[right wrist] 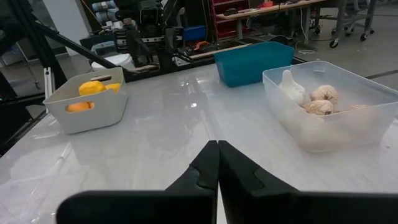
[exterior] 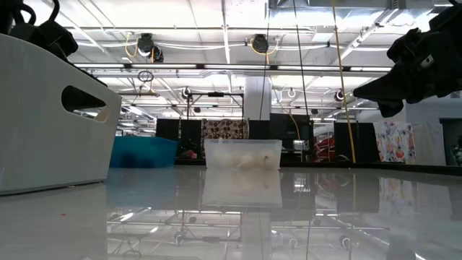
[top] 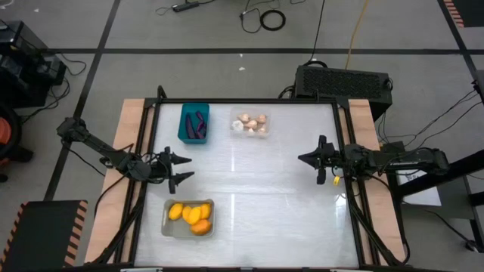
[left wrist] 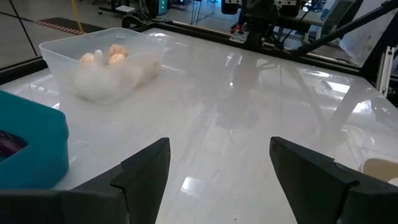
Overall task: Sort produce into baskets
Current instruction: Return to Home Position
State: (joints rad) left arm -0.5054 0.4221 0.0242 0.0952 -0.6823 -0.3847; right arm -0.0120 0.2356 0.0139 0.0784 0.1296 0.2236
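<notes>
The teal basket (top: 193, 125) holds dark purple eggplant pieces (top: 198, 125) at the table's far left. The clear basket (top: 250, 124) beside it holds pale garlic-like bulbs (right wrist: 317, 99). The pale grey basket (top: 189, 217) near the front left holds yellow-orange ovals (top: 193, 215). My left gripper (top: 185, 168) is open and empty above the table's left side, between the teal and grey baskets. My right gripper (top: 302, 159) is shut and empty above the table's right side.
The white tabletop (top: 265, 196) has wooden side rails and a dark frame. A black box (top: 344, 81) stands beyond the far right corner. Cables lie on the floor around the table.
</notes>
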